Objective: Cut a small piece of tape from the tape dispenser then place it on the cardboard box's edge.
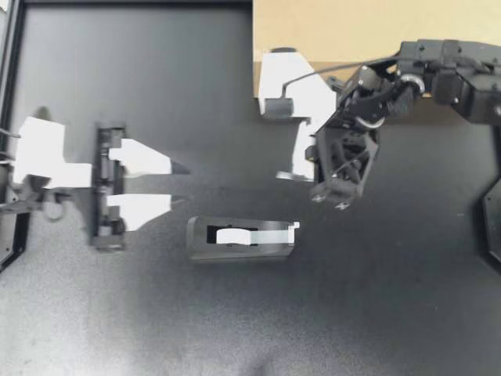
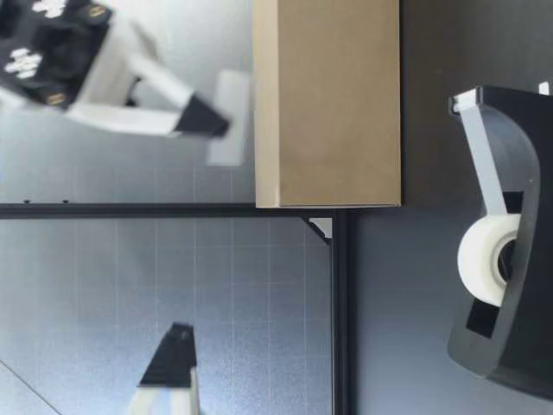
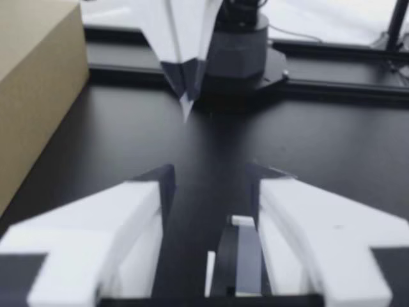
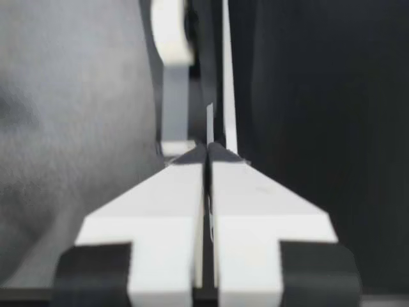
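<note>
- A black plastic tape dispenser (image 1: 243,237) lies on the dark table (image 1: 235,337). Its white tape roll (image 2: 484,258) feeds a strip up to the cutter end.
- My right gripper (image 1: 288,176) is raised just beyond the dispenser's cutter end, fingers clenched on a small, pale, translucent tape piece (image 2: 232,117) that hangs below the tips.
- The plain brown cardboard box (image 1: 337,31) stands farther beyond the dispenser.
- My left gripper (image 1: 180,184) is near the dispenser's rounded end, jaws released.

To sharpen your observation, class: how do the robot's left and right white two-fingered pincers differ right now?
My left pincer is open and empty, while my right pincer is shut on a small translucent piece of tape. The left pincer points level, while the right pincer tilts downward near the brown cardboard box. Both are white with dark tips.
</note>
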Tool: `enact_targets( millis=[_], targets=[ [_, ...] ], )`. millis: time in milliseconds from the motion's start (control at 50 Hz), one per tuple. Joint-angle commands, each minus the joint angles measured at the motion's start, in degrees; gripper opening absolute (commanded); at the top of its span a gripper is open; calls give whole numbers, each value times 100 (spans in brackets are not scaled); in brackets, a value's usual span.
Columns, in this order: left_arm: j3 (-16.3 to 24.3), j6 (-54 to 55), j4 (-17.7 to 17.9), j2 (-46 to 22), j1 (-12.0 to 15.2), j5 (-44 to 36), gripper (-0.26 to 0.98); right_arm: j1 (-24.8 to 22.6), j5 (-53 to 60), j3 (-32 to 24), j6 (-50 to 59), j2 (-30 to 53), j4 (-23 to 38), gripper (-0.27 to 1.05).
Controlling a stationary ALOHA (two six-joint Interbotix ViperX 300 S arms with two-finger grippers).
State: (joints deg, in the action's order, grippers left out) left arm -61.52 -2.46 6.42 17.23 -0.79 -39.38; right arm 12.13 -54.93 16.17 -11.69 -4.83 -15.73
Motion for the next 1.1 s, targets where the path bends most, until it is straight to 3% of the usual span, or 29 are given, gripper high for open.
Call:
enact_targets(
  millis=[0,360,1080],
  targets=[
    [264,-53,0,-185,-9,-176,41,-158,-9,-404,88,-97,185,-8],
    [677,-88,0,-712,-9,-545,41,-308,-18,-905,123,255,378,-8],
    [932,-97,0,-1028,0,-703,39,-387,-114,-1283,105,562,378,-8]
  ],
)
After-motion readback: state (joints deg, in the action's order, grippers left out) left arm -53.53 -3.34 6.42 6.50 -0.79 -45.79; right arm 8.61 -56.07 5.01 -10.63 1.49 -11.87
